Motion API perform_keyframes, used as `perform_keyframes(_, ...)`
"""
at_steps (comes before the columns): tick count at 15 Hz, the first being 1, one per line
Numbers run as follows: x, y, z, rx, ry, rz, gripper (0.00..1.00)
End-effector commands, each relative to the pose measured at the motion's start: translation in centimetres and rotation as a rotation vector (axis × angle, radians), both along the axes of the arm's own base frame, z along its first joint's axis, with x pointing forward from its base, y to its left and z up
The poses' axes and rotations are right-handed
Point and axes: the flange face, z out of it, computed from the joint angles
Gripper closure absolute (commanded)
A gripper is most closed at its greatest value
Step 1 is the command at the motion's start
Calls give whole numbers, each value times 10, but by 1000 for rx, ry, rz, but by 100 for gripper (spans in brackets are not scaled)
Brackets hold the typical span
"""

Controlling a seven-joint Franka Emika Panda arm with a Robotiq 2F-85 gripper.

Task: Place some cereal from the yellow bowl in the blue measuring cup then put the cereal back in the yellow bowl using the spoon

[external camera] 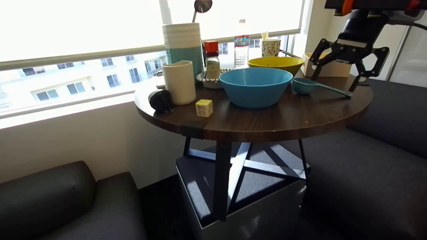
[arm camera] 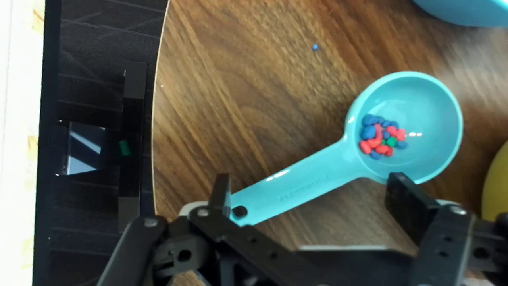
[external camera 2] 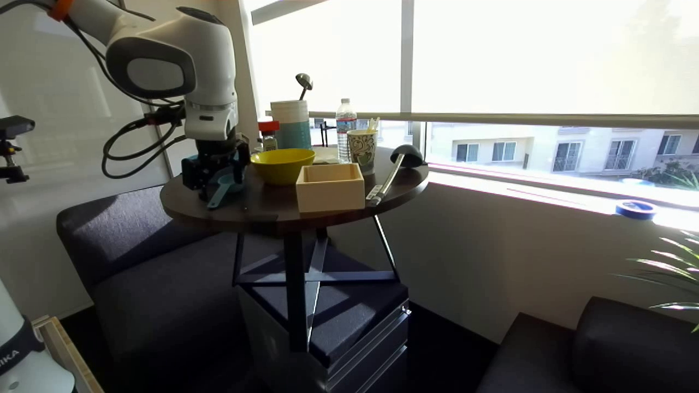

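The blue measuring cup (arm camera: 428, 111) sits upright on the table, with small red, blue and green cereal pieces in it. It shows in both exterior views (external camera: 303, 86) (external camera 2: 223, 188). My gripper (arm camera: 311, 196) is open and empty above it, its fingers spread near the handle's end and the cup's rim. The gripper also shows in an exterior view (external camera: 334, 79). The yellow bowl (external camera: 278, 62) stands beside the cup; its edge shows in the wrist view (arm camera: 496, 182). Its contents are not clear. A dark ladle-like spoon (external camera 2: 407, 156) lies at the table's edge.
A large teal-blue bowl (external camera: 255, 88) stands beside the cup. A tan box (external camera 2: 330, 191), a paper cup (external camera 2: 361, 148), a water bottle (external camera: 241, 50), a white mug (external camera: 180, 83) and a small cube (external camera: 204, 108) stand around. Another ladle (external camera: 202, 5) stands in a tall crock (external camera: 183, 43).
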Motion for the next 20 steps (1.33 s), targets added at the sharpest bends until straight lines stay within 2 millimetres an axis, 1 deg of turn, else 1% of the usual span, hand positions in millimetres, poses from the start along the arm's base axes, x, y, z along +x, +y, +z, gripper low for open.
perform_keyframes(1, -6, 2, -2, 31, -2, -61, 0)
perform_keyframes(4, -8, -1, -3, 24, 9, -93, 0)
perform_keyframes(8, -9, -3, 2, 21, 7, -123, 0)
perform_keyframes(15, -14, 0, 10, 46, 27, -159, 0)
perform_keyframes(20, -16, 1, 4, 73, 47, -164, 0)
